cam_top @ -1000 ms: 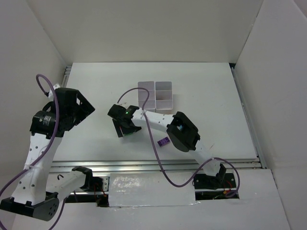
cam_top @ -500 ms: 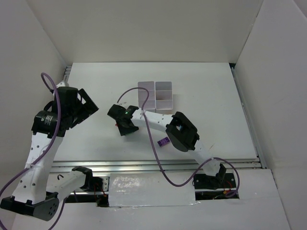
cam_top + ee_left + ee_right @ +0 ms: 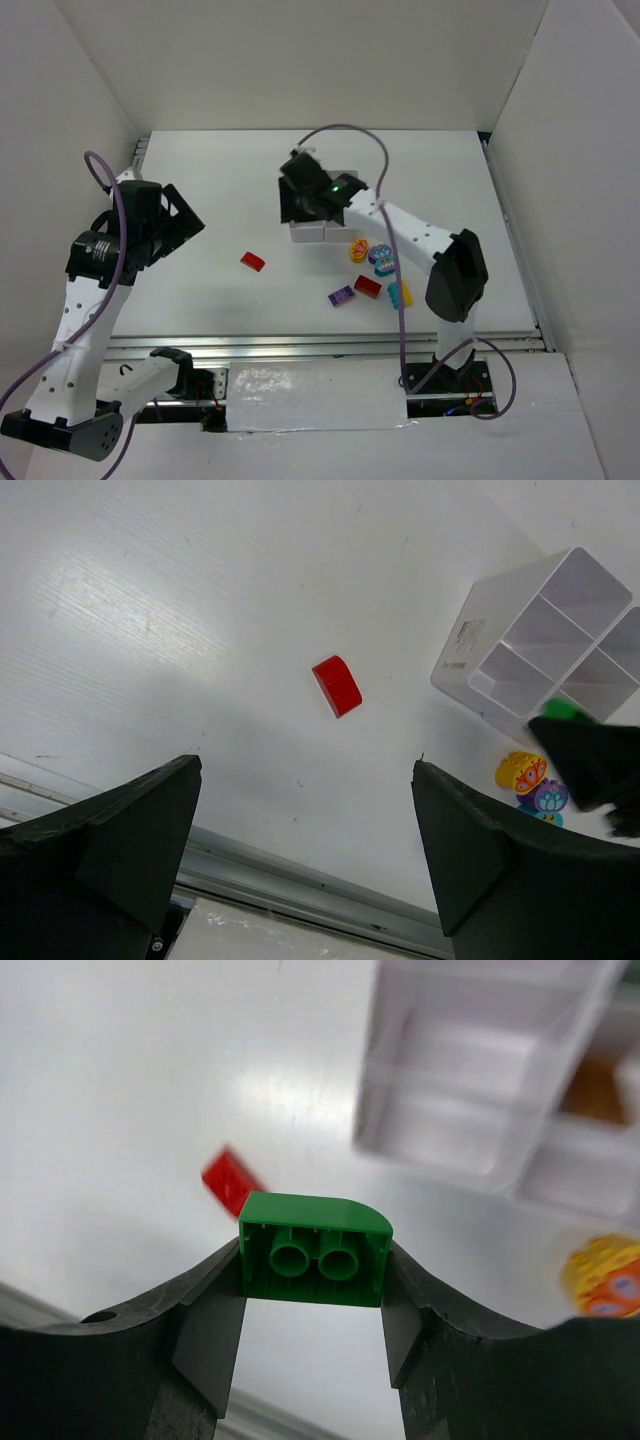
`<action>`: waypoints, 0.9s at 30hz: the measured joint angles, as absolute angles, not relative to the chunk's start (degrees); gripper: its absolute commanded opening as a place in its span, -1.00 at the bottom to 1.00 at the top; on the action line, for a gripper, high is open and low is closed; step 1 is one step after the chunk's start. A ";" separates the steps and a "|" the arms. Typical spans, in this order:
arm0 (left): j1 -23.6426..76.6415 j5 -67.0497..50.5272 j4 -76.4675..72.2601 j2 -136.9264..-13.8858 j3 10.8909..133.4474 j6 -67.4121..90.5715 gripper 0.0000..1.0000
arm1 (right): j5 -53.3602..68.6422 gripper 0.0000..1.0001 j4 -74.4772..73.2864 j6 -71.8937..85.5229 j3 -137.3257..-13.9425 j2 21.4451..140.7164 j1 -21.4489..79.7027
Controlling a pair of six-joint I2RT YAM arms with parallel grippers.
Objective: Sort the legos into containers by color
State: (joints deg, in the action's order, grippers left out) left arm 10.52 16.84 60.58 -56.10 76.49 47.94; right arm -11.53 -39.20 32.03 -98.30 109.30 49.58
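Observation:
My right gripper (image 3: 313,1282) is shut on a green lego (image 3: 315,1250), held by its sides with the hollow underside facing the camera. In the top view the right gripper (image 3: 298,200) hangs over the left side of the white containers (image 3: 345,175) and hides most of them. One compartment holds something orange (image 3: 597,1095). A red lego (image 3: 253,261) lies alone on the table, left of the containers. My left gripper (image 3: 306,765) is open and holds nothing, above the table's near left part, well short of the red lego (image 3: 336,685).
Several loose legos lie right of centre: an orange one (image 3: 359,250), a patterned purple one (image 3: 381,257), a red one (image 3: 368,286), a purple one (image 3: 341,296) and a yellow-teal one (image 3: 398,294). White walls enclose the table; a metal rail (image 3: 300,865) runs along its near edge.
My right gripper shut on the green lego near the table's left centre, lifted it and carried it back to the containers, uncovering the cluster of legos. The left arm shifted only slightly.

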 measured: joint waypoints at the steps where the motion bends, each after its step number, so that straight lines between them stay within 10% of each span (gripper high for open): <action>1: 10.52 16.75 60.36 -56.10 76.49 47.92 0.99 | -11.70 -0.66 -38.68 31.55 -99.37 107.81 47.35; 13: 10.52 12.84 58.22 -56.51 76.49 45.12 0.99 | -19.49 -0.63 -39.88 23.73 -120.38 120.68 33.01; 27: 10.52 10.44 57.80 -57.93 76.49 43.46 0.99 | -20.38 -0.55 -39.70 22.59 -111.79 122.93 29.87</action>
